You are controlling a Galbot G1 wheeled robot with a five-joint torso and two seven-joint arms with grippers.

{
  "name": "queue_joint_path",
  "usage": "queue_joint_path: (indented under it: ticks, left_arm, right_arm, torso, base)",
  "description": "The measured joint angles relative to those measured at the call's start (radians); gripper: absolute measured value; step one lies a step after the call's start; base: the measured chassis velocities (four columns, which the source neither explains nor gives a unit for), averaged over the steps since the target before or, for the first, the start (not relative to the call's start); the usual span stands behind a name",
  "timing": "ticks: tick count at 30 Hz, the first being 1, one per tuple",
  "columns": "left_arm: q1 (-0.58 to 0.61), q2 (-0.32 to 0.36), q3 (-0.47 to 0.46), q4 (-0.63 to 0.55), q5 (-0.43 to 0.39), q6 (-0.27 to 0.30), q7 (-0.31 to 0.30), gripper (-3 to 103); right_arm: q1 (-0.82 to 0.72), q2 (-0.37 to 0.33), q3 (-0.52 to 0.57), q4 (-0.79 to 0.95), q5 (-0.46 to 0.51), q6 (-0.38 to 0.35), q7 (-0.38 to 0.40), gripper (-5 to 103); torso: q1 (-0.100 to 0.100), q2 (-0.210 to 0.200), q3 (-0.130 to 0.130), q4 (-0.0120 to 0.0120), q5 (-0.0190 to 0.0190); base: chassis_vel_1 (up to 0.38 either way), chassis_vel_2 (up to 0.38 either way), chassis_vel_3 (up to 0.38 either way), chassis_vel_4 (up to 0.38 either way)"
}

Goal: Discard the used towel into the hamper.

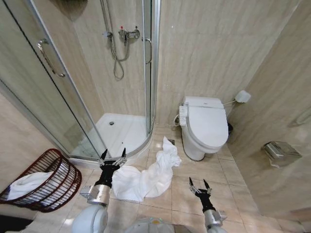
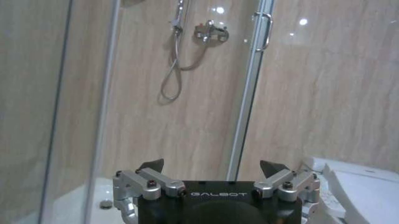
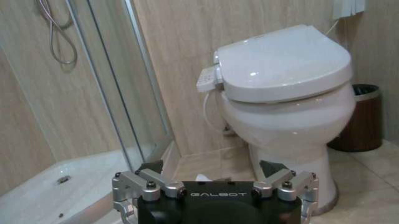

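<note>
A crumpled white towel point(image 1: 148, 175) lies on the tiled floor between the shower tray and the toilet. The hamper point(image 1: 46, 180), a dark reddish-brown wicker basket, stands at the lower left with white cloth point(image 1: 26, 185) inside it. My left gripper point(image 1: 113, 156) is open, raised beside the towel's left end near the shower step; it also shows open in the left wrist view point(image 2: 212, 167). My right gripper point(image 1: 198, 185) is open over bare tiles to the right of the towel, and its wrist view shows it open too point(image 3: 212, 167), with a bit of towel point(image 3: 201, 178) peeking behind the mount.
A corner shower cabin with glass doors point(image 1: 73, 92) fills the left. A white toilet point(image 1: 204, 124) stands against the back wall, with a small dark bin point(image 3: 360, 116) beside it. A metal paper holder point(image 1: 280, 152) juts from the right wall. Floor tiles point(image 1: 233, 184) lie open on the right.
</note>
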State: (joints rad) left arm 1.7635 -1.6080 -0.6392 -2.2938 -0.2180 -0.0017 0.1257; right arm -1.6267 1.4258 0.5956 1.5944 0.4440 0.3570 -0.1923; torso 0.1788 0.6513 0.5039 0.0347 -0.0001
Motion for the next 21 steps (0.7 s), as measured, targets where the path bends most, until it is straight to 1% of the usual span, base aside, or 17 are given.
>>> queue_joint_path:
  ticks: [9, 12, 15, 16, 18, 19, 20, 21]
  left_arm:
    - [0.0, 0.0, 0.0, 0.0, 0.0, 0.0, 0.0, 100]
    - [0.0, 0.0, 0.0, 0.0, 0.0, 0.0, 0.0, 100]
    - [0.0, 0.0, 0.0, 0.0, 0.0, 0.0, 0.0, 100]
    - [0.0, 0.0, 0.0, 0.0, 0.0, 0.0, 0.0, 100]
    - [0.0, 0.0, 0.0, 0.0, 0.0, 0.0, 0.0, 100]
    - [0.0, 0.0, 0.0, 0.0, 0.0, 0.0, 0.0, 100]
    - [0.0, 0.0, 0.0, 0.0, 0.0, 0.0, 0.0, 100]
    - [0.0, 0.0, 0.0, 0.0, 0.0, 0.0, 0.0, 100]
  right_arm:
    - [0.005, 0.0, 0.0, -0.015, 0.005, 0.004, 0.015, 100]
    - [0.006, -0.003, 0.0, -0.023, 0.006, 0.003, 0.02, 100]
    - [0.01, -0.005, -0.007, -0.015, 0.061, -0.054, 0.049, 100]
    - [0.01, -0.005, -0.007, -0.015, 0.061, -0.054, 0.049, 100]
    - [0.018, -0.005, -0.013, 0.003, 0.113, -0.107, 0.072, 100]
    - [0.022, -0.007, -0.017, 0.007, 0.127, -0.125, 0.079, 100]
    - [0.022, -0.007, -0.017, 0.007, 0.127, -0.125, 0.079, 100]
    - [0.029, -0.01, -0.022, 0.011, 0.141, -0.147, 0.089, 100]
  torso:
    - [-0.017, -0.04, -0.023, 0.0003, 0.0001]
    - [-0.021, -0.052, -0.03, 0.0, 0.0001]
    - [-0.027, -0.066, -0.039, -0.0002, 0.0001]
    - [-0.027, -0.066, -0.039, -0.0002, 0.0001]
    - [-0.033, -0.079, -0.046, -0.0001, 0.0]
    - [-0.035, -0.083, -0.049, -0.0001, 0.0001]
    - [-0.035, -0.083, -0.049, -0.0001, 0.0001]
    - [-0.037, -0.09, -0.053, -0.0001, 0.0001]
  base:
    - [0.063, 0.054, 0.045, 0.058]
    - [0.0, 0.0, 0.0, 0.0]
    - [0.0, 0.0, 0.0, 0.0]
    - [0.0, 0.0, 0.0, 0.0]
    - [0.0, 0.0, 0.0, 0.0]
    - [0.0, 0.0, 0.0, 0.0]
    - [0.0, 0.0, 0.0, 0.0]
    - [0.0, 0.0, 0.0, 0.0]
